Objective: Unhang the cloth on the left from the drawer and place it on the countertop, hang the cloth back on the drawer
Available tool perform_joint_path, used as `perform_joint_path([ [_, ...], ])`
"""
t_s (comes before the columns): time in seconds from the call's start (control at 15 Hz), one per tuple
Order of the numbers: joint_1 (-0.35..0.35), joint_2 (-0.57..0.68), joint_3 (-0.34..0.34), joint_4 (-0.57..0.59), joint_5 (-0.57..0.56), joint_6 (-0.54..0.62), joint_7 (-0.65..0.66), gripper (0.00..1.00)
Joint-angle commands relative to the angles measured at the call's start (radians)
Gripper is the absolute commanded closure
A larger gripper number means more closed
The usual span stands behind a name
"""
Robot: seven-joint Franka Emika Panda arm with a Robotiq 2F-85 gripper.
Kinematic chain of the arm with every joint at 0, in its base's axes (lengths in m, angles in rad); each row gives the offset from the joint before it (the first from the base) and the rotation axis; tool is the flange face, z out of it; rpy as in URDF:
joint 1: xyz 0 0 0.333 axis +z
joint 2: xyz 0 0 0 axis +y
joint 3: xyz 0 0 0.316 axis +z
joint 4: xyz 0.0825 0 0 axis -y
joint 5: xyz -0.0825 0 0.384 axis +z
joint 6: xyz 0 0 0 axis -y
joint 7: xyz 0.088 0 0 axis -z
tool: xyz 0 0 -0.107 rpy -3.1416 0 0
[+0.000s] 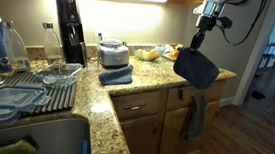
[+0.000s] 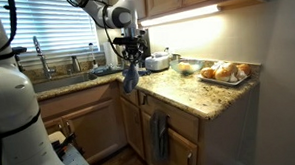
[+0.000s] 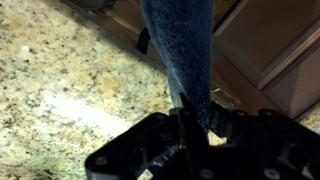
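The cloth (image 1: 195,68) is gripped by its upper edge in the clenched tool (image 1: 204,23) and hangs limp in the air, just above the outer edge of the desk (image 1: 153,76). In the wrist view the dark fabric (image 3: 185,50) is seen pinched in the tool (image 3: 192,118), with speckled granite (image 3: 60,80) to one side and cabinet wood to the other. A lighter grey-blue cloth (image 1: 194,118) hangs on the cabinet front (image 1: 140,105) below, and a folded towel (image 1: 116,75) lies further along the desk.

The step in hand is judged to be the laying down. The cloth should first be carried inward, so that its lower hem is over granite and not past the rounded edge. It is best lowered until the hem touches, then drawn sideways during the descent, so that the fabric is spread and not heaped. Release should be delayed until most of the weight is borne by the desk. The folded towel should be kept clear. A raised fold left on top would ease the later re-grasp.
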Motion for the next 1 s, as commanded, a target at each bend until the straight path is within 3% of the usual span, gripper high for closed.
perform_joint_path([
  [0.0, 0.025, -0.084, -0.021, -0.088, 0.107, -0.079, -0.098, 0.93],
  [0.53, 0.051, -0.036, -0.008, -0.191, 0.11, -0.092, -0.033, 0.93],
  [0.93, 0.067, -0.036, 0.006, -0.31, 0.06, 0.096, -0.043, 0.93],
])
